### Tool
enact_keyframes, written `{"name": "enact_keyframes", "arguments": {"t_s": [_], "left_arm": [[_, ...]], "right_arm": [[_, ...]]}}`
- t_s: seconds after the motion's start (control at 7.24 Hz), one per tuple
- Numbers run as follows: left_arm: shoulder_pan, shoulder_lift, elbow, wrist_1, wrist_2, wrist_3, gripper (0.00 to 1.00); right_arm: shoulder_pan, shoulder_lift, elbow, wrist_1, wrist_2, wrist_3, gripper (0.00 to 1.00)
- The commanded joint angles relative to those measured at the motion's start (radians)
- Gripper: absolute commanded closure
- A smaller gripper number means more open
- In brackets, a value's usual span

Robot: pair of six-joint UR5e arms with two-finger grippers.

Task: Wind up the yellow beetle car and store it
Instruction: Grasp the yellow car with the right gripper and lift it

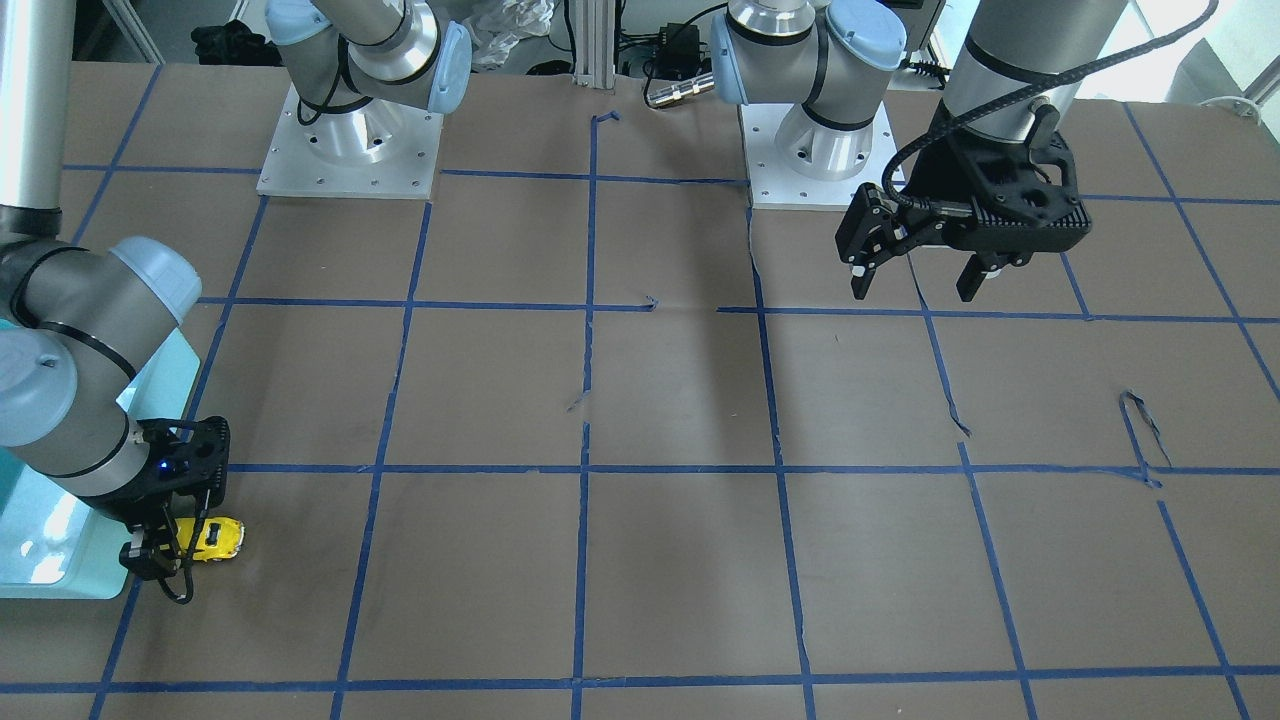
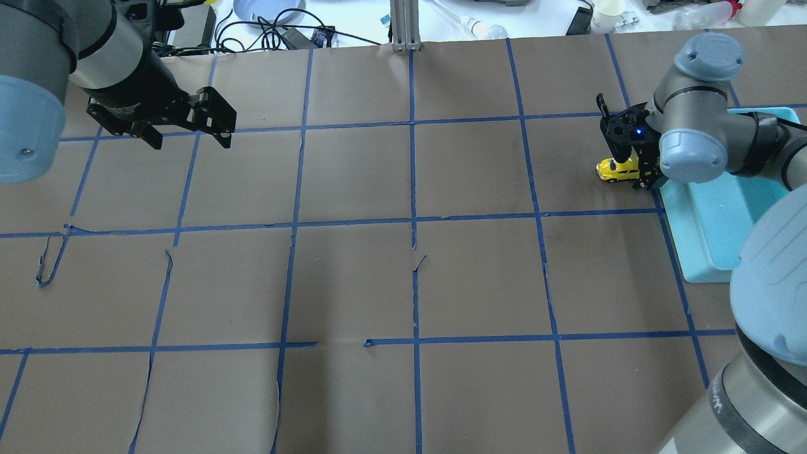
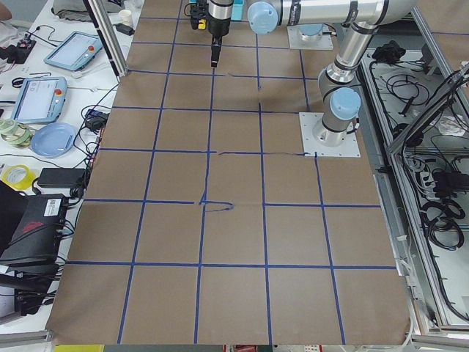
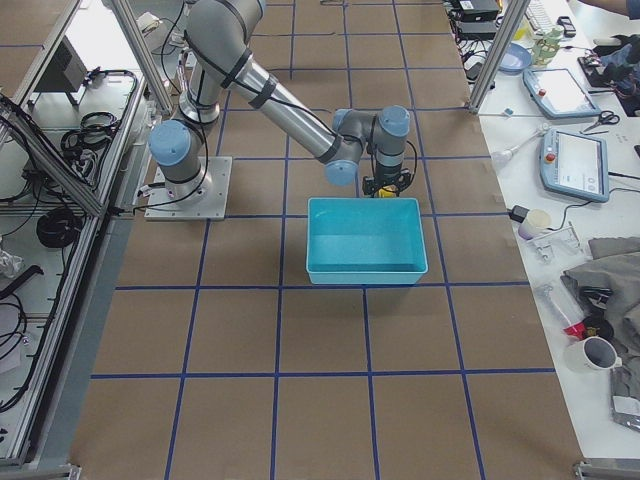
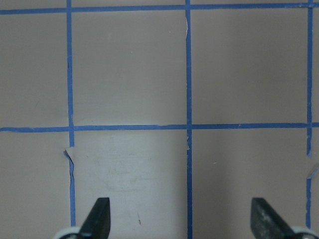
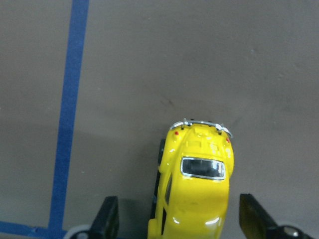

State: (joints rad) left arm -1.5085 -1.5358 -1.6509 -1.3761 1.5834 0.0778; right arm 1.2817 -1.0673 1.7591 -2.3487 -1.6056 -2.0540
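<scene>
The yellow beetle car [image 6: 197,179] stands on the brown paper between the two fingers of my right gripper [image 6: 179,221]. The jaws are apart, with a small gap on each side of the car. In the overhead view the car [image 2: 613,169] sits just left of the teal bin [image 2: 712,214], with my right gripper [image 2: 638,171] low over its bin-side end. In the front view the car [image 1: 220,538] pokes out from my right gripper [image 1: 175,545]. My left gripper [image 1: 915,280] is open and empty, raised above the table; it also shows in the overhead view [image 2: 189,133].
The teal bin [image 4: 365,240] stands right beside the car at the table's right end and looks empty. Both arm bases [image 1: 350,150] stand at the robot's edge. Blue tape lines [image 2: 413,221] grid the brown paper. Cables and gear lie beyond the far edge.
</scene>
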Motion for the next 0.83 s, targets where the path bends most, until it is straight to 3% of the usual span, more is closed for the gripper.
{"name": "enact_keyframes", "arguments": {"t_s": [0.0,0.28,0.55,0.69], "left_arm": [[-0.001,-0.009,-0.001,0.005,0.001,0.004,0.0],[0.001,-0.009,-0.001,0.005,0.001,0.004,0.0],[-0.002,-0.003,0.007,0.003,0.003,0.004,0.0],[-0.002,-0.003,0.003,0.003,0.004,0.004,0.0]], "right_arm": [[-0.001,0.004,-0.007,0.003,0.004,0.002,1.0],[0.001,-0.028,-0.041,0.023,0.006,0.021,1.0],[0.004,-0.072,-0.194,0.292,0.155,0.06,1.0],[0.005,-0.074,-0.264,0.372,0.161,0.074,1.0]]}}
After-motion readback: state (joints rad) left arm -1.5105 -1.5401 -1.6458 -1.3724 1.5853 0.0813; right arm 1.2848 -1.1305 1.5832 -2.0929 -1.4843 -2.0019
